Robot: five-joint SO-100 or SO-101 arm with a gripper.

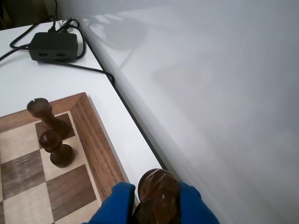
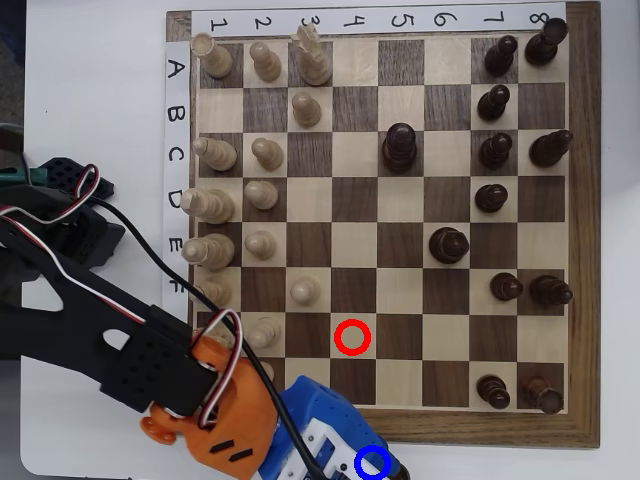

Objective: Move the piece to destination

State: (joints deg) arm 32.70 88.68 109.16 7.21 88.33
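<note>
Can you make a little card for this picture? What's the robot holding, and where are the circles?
gripper: blue fingers, shut on the piece
piece: dark brown wood
blue ring: just off the board's bottom edge, at the gripper, overhead view
red ring: on an empty board square
board: pale pieces left, dark pieces right

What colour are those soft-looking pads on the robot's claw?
Bright blue. The gripper pads show best in the wrist view, clamped around a dark brown wooden piece.

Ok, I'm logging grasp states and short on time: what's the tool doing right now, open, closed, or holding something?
Tool: closed on a dark brown carved wooden chess piece, held between its blue fingers.
</note>
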